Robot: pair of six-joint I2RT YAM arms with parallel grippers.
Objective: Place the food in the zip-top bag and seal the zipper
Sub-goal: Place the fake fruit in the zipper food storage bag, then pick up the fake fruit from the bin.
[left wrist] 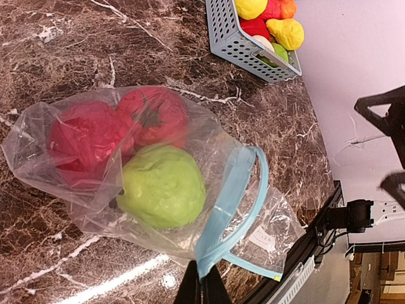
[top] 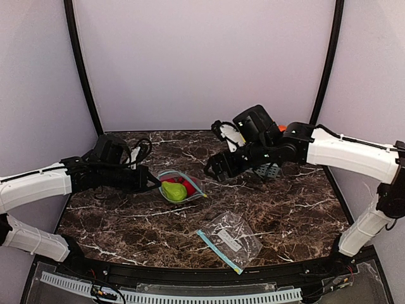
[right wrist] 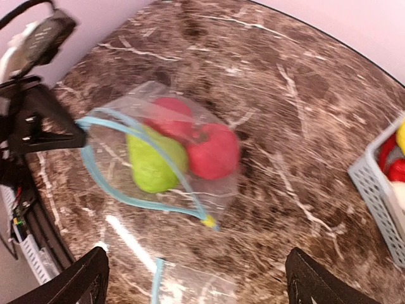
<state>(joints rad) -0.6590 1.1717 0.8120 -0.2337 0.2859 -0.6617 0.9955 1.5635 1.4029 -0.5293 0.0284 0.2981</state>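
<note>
fruit is partly packed: the zip-top bag (top: 180, 188) lies on the dark marble desk (top: 285, 215) near the centre of the top view. inside it a green fruit (left wrist: 163, 185) and two red fruits (left wrist: 82, 136) sit pressed together. the blue zipper (left wrist: 243, 190) gapes in a wide loop at the bag's mouth, so the seal is not yet made. the left pincer (top: 154, 182) is clenched on the bag's rim at the left end of that mouth, holding the edge up off the desk. the right pincer (right wrist: 196, 282) hangs released and empty, jaws wide apart, above the desk just right of the bag in the top view.

loose fruits (left wrist: 286, 33), yellow, red, orange and green, wait in the light-blue basket (left wrist: 243, 44) at the upper right of the left wrist view. how many of these must go in, the pictures do not say. i judge the loading to be well under way, with the zipper's closing wholly left to do. a spare bag (top: 234, 235) lies flat in the lower centre of the top view, apart from both arms.
</note>
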